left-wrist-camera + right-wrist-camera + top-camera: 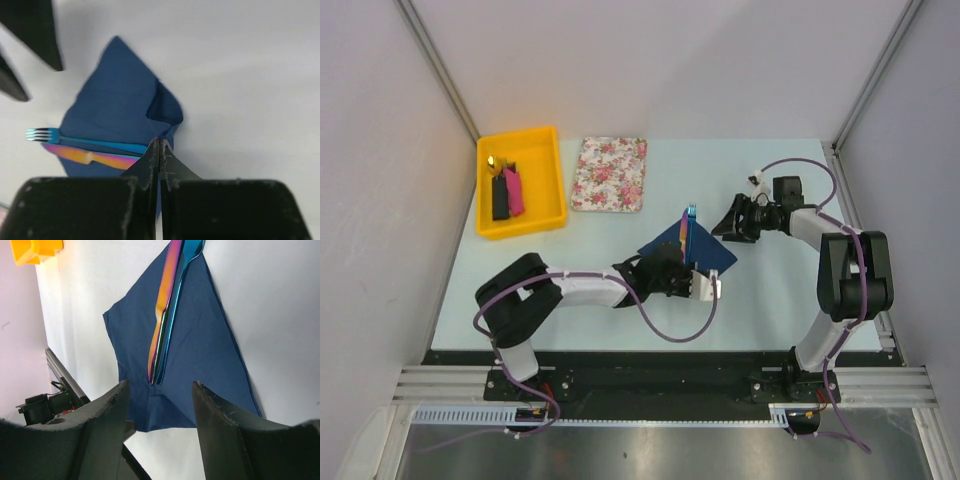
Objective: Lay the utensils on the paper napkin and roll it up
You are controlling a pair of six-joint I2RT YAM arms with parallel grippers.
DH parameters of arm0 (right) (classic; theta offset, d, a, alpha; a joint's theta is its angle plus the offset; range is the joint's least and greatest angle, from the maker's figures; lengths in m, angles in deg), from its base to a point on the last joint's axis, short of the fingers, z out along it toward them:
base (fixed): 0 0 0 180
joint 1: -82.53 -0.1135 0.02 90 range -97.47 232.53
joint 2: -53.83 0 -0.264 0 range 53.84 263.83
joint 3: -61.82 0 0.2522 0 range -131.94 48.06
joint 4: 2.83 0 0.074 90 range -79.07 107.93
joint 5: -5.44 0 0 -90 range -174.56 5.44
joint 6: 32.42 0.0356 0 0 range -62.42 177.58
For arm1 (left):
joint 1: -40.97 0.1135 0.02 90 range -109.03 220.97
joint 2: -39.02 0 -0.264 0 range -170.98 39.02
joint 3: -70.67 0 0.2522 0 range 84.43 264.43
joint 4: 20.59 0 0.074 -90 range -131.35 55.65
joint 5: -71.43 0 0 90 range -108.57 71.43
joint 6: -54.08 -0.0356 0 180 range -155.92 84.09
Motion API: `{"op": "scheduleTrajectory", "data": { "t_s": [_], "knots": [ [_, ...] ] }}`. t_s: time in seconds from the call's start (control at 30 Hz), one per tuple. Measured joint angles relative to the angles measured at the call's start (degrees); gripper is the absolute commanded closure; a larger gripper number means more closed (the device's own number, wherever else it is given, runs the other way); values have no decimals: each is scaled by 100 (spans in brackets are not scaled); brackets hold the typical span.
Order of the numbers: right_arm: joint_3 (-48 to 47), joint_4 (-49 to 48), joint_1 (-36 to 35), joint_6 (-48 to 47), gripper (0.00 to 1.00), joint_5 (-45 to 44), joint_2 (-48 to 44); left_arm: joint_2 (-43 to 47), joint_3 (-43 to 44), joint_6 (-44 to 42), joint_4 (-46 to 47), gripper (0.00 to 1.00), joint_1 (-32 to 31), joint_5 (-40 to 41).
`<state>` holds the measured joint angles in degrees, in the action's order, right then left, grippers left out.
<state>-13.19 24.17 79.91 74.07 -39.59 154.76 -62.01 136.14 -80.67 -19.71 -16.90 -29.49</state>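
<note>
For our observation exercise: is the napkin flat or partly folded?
Partly folded: one napkin corner curls up at the shut left jaws; the rest lies flat under the utensils.

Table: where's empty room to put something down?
Bare table lies between the mat and the right claw, and between the bin and the left arm. It's crowded in the middle: napkin, utensils and the left claw pinching it.
</note>
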Motion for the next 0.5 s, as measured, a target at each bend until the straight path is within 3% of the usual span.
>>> {"op": "scheduleTrajectory", "data": {
  "t_s": [0.27, 0.5],
  "knots": [
    [39, 44, 94, -11, 42, 83, -2, -212, 1097, 389, -634, 100, 535, -313],
    [92, 61, 98, -4, 43, 109, 0, -367, 1362, 463, -1108, 100, 807, -802]
  ]
}}
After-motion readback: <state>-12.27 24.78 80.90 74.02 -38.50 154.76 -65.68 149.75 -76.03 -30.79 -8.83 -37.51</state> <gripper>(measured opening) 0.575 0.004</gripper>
